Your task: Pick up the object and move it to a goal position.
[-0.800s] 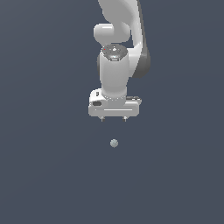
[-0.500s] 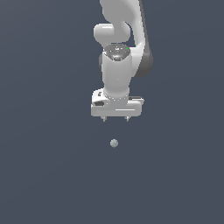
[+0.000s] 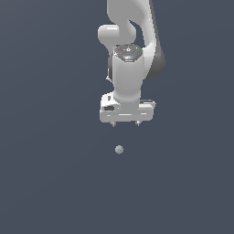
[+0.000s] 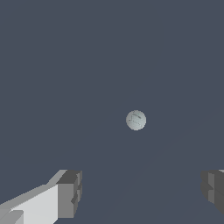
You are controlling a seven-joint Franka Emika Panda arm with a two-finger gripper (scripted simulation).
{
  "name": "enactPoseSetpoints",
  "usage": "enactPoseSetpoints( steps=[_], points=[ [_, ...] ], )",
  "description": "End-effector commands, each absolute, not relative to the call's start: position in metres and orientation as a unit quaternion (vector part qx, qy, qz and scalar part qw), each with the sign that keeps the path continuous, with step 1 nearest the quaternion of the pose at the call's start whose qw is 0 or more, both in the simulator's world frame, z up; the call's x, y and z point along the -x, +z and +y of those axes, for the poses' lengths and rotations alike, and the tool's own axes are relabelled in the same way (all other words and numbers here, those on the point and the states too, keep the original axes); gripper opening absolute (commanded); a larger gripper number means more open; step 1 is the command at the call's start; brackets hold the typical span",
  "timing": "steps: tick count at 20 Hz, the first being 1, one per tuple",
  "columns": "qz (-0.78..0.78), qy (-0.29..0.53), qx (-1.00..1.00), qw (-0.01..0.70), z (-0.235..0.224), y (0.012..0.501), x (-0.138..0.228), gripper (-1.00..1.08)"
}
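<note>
No legible text, label, brand, number or sign appears in either view: the arm casing (image 3: 130, 68) carries only small coloured dots near its upper joint, too small to read, and the ball (image 4: 136, 120) bears faint scratch-like marks that form no characters.

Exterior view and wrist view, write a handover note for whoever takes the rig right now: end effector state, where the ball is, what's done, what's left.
End effector: open and empty, with its fingers spread wide, pointing down at the surface.
Ball: lies on the dark surface, apart from the end effector and untouched. In the exterior view it sits a little towards that view's left of the midpoint between the fingertips.
Done: nothing grasped.
Left: line up over the ball, descend, close on it, lift and carry it to the goal. No goal marker shows in either view.
</note>
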State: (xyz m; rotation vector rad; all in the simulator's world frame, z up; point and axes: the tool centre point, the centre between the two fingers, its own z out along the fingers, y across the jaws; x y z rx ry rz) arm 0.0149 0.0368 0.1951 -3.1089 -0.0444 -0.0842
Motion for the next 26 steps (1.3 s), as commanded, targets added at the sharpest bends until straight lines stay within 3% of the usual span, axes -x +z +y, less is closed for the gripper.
enactPoseSetpoints(
  steps=[1,26],
  points=[
    [-0.008,-0.026,1.000,0.015,0.036,0.191,-0.017,1.00],
    [0.138,0.000,0.990,0.000,0.012,0.072,-0.054,1.00]
  ],
)
